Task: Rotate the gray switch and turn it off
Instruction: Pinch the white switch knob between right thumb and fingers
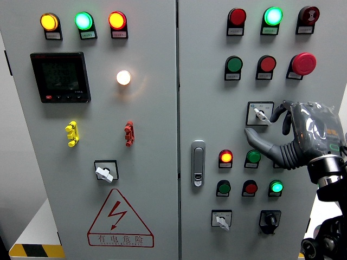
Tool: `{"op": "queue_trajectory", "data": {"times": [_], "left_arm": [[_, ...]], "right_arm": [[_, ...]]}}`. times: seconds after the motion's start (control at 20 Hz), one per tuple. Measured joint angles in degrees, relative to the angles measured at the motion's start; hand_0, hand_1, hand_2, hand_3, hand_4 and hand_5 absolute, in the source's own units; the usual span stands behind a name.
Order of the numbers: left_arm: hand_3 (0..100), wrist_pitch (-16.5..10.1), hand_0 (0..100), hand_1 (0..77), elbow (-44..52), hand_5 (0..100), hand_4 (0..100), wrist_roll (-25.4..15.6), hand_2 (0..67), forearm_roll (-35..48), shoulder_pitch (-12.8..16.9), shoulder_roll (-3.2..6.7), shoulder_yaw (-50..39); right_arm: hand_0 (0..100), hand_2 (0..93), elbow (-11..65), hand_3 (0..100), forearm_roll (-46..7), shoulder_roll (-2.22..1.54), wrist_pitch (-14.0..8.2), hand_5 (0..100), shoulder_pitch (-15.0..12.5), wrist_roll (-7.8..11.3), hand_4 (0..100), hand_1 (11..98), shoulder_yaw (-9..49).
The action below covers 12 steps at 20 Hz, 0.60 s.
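Pointing down-right along its diagonal axis, gray switch (261,115) sits beside the right hand (293,135) (fingers spread, holding nothing).

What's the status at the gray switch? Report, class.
Right hand open beside gray switch, fingers not on knob. Left hand out of view. Switch handle angled, untouched. Nothing blocking.

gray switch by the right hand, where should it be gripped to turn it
Pinch the raised gray lever, thumb and finger on its two long flat sides. It sticks out of the square plate pointing down-right, so come straight at the panel from the right, where the right hand is, open.
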Motion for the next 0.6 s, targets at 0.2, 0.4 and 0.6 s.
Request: {"op": "queue_trajectory", "data": {"times": [0.2, 0.4, 0.6], "left_arm": [[18, 0.00, 0, 0.0, 0.00, 12, 10, 0.00, 13.2, 0.00, 0.05, 0.00, 0.00], [18, 0.00, 0, 0.0, 0.00, 12, 10, 0.00, 13.2, 0.03, 0.05, 0.01, 0.00], [18, 0.00, 0, 0.0, 0.00, 12, 10, 0.00, 13.2, 0.02, 0.01, 0.03, 0.00]], "right_arm": [[0, 62.8, -0.40, 87, -0.26, 0.00, -0.04, 94, 0.05, -0.03, 100, 31.6, -0.09], [0, 63.7, -0.67, 87, -0.37, 0.00, -0.04, 94, 0.35, -0.06, 100, 31.0, -0.16], [0, 64.0, -1.04, 87, -0.45, 0.00, -0.05, 94, 0.73, -0.12, 100, 30.7, -0.28]]}}
